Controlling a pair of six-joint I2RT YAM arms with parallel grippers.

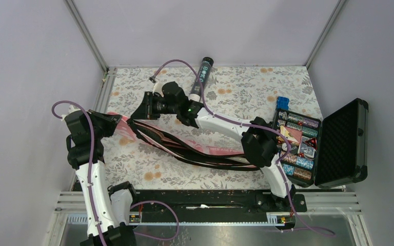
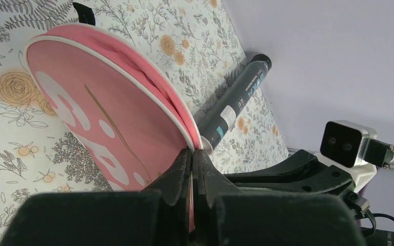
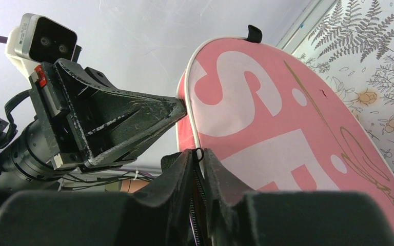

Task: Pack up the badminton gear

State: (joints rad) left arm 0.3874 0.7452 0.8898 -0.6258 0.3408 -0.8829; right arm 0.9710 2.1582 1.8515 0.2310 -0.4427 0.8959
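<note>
Across the flowered table [image 1: 149, 177] the long pink bag [image 2: 97, 113] stretches on a slant, its rounded end up at the left between both arms. Just behind it, near the far edge, lies the black tube [image 1: 201, 79]. Left gripper [image 2: 191, 154] is pinched tight on the bag's piped rim, and right gripper [image 3: 199, 154] is clamped on its zipper edge, nose to nose!

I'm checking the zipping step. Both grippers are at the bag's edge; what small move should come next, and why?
Probably the right gripper should slide the zipper a little along the bag's rim while the left gripper holds. Both are shut on that rim, close together, so the edge is braced. Which way it should run I cannot tell.
</note>
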